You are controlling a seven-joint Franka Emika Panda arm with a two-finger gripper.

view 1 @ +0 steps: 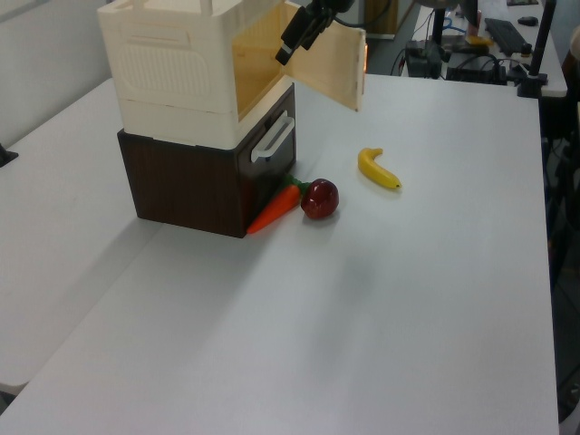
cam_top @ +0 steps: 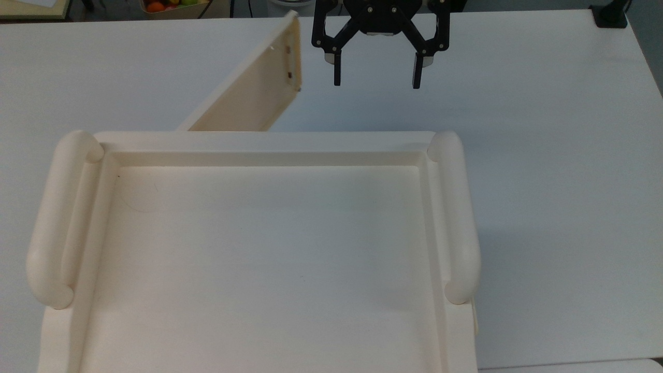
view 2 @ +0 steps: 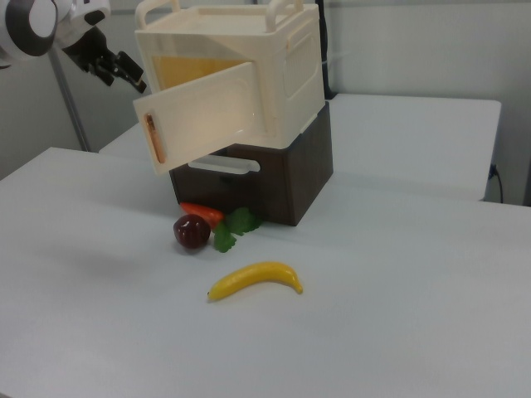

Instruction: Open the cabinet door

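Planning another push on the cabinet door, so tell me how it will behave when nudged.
The cabinet door looks like a thin flat panel, so probably stiff and light. Hanging from one edge of the cabinet, it should swing easily. The open gripper stands clear of it.

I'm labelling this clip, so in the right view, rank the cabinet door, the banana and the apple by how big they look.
1. cabinet door, clearly largest.
2. banana.
3. apple, smallest.
The banana lies nearer the camera, which may exaggerate its lead over the apple.
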